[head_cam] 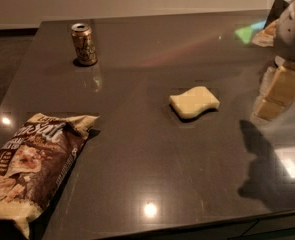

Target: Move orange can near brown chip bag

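1. Orange can (84, 44). It stands upright in the upper left of the frame, near the far left corner of the table. It has a silver top and an orange-brown side with dark swirly lettering. A faint reflection of it lies on the surface just below its base. It is well apart from the bag, with bare tabletop between them.
2. Brown chip bag (29, 169). It lies flat in the lower left of the frame, and its left side is cut off by the frame edge. It is dark brown and crinkled, with tan edges, white lettering and pictured chips. It is much larger than the can, and its upper end points toward the centre of the table.
3. Sponge (194, 102). It is pale yellow with a wavy outline and lies flat just right of centre. It touches neither the can nor the bag.
4. Gripper (278, 95). It is a set of tan parts at the right edge of the frame, hanging below the white-grey arm housing (294, 29). It sits right of the sponge and far from the can. It is open.
5. Table (152, 174). The top is dark and glossy and fills most of the frame, with bright light spots along the lower and left parts. A dark shadow (259, 164) lies at the lower right, below the gripper.
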`<state>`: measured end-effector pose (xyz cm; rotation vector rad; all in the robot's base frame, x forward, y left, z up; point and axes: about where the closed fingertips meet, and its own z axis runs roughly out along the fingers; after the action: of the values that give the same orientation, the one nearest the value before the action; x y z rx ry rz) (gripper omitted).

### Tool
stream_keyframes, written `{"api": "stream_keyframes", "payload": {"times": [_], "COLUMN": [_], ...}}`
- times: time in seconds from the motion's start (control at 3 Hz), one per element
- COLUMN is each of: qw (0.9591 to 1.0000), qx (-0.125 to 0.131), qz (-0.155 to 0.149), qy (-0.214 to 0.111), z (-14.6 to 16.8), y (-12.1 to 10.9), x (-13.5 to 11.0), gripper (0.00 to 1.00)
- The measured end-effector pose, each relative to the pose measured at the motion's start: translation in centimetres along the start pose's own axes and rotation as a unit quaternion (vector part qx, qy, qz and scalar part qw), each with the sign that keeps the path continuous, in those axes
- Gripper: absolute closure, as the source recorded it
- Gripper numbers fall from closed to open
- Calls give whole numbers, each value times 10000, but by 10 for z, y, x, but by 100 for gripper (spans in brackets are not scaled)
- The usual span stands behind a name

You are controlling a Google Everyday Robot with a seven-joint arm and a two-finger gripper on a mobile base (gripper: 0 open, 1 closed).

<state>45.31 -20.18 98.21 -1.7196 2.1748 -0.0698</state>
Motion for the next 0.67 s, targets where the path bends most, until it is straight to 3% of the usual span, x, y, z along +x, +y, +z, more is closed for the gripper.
{"api": "stream_keyframes", "payload": {"times": [0.67], "qw": [9959], "qx": [114], "qz": [-251], "qy": [-864], "z": [23], "y": [-48], "x": [-90], "gripper": [0]}}
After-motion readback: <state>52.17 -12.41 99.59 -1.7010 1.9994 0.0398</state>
